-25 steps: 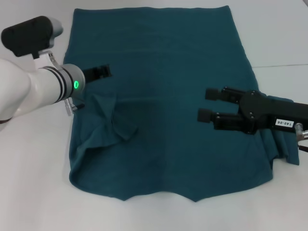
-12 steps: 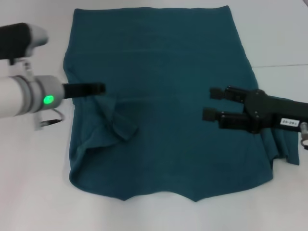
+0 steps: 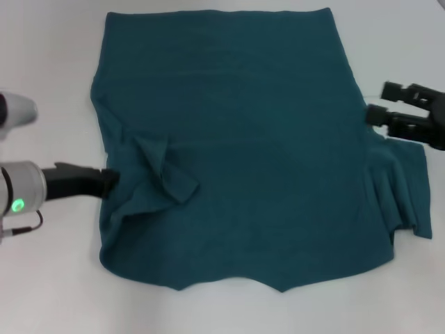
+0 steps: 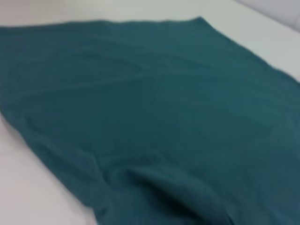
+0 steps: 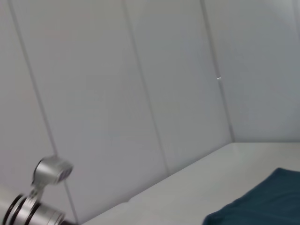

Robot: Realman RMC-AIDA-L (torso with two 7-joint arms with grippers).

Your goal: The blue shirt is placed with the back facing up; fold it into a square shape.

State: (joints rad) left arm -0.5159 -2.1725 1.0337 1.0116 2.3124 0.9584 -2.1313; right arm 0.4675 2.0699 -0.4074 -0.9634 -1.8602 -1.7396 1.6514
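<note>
The shirt [image 3: 243, 153] is lying spread on the white worktop [image 3: 49, 292], its near edge with a notched hem closest to the robot and its straight far edge at the back. On its left side a sleeve is lying folded in over the body in a rumpled flap; on the right the sleeve is sticking out past the side, pleated. The left pincer [image 3: 104, 182] is sitting low at the left edge, just beside that flap; whether it is gripping cloth cannot be told. Farther back, the right pincer [image 3: 384, 103] is hovering open at the right edge, holding nothing.

The likely trouble: the rumpled left flap is getting folded in as it lies, leaving a lumpy, crooked side, and the unfolded right sleeve is leaving the shape lopsided.
</note>
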